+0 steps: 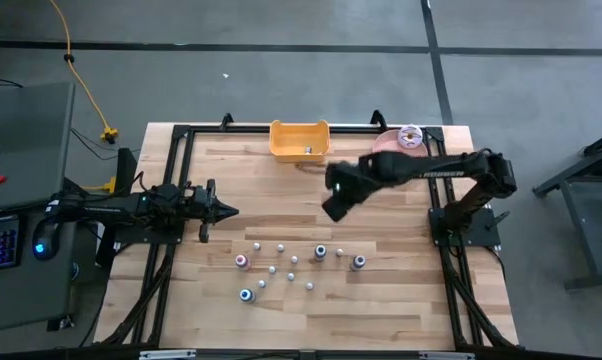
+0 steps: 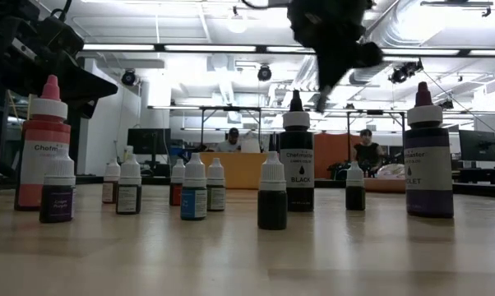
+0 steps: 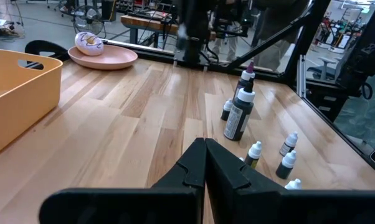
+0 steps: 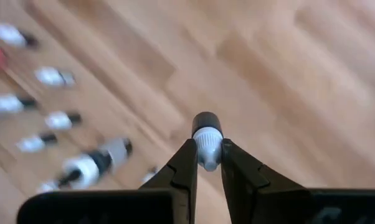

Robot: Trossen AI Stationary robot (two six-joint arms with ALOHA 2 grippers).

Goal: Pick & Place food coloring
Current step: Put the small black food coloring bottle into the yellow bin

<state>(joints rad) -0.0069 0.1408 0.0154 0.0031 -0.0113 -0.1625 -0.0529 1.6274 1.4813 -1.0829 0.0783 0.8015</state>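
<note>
While pinching one small bottle, right end effector hangs above counter; yellow bin lies just beyond; left end effector pressed together, idle.

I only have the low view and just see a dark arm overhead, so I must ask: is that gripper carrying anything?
Observer: Yes. The right gripper is shut on a small bottle with a whitish cap.
Operator: Where over the table is it?
Observer: Between the standing bottles and the yellow bin, by the high view.
Operator: And the other arm?
Observer: The left gripper is shut on nothing, at the table's left side.
</note>
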